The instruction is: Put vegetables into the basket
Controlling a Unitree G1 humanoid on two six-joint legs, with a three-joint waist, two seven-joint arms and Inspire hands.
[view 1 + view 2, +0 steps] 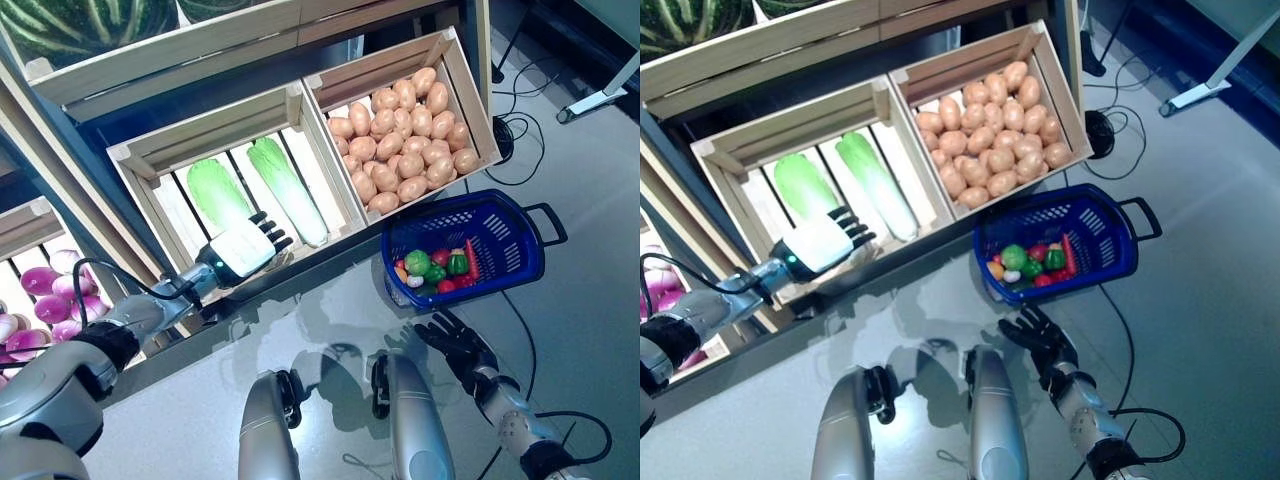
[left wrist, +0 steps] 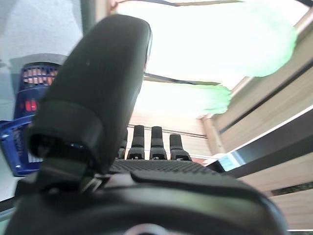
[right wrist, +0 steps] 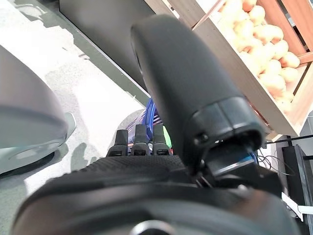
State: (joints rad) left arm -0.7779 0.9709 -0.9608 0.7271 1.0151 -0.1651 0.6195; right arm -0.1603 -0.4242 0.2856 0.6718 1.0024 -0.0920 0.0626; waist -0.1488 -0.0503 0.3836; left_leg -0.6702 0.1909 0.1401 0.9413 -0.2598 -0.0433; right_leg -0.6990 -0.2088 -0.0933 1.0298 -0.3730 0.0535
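Note:
The blue basket (image 1: 500,230) stands on the floor in front of the stand, with small red, green, orange and white vegetables (image 1: 432,268) in it. My left hand (image 1: 243,247) reaches over the front edge of the wooden crate (image 1: 140,165), fingers straight and empty, just short of a pale green cabbage (image 1: 218,193). A second cabbage (image 1: 285,188) lies beside it. In the left wrist view the cabbages (image 2: 205,98) lie past my fingers (image 2: 157,143). My right hand (image 1: 457,345) waits low, below the basket's near rim, fingers straight and empty.
A crate of potatoes (image 1: 405,125) stands right of the cabbage crate, just behind the basket. A crate of purple-and-white onions stands to the left. A metal table leg (image 1: 600,95) and cables (image 1: 520,95) lie on the floor at the far right.

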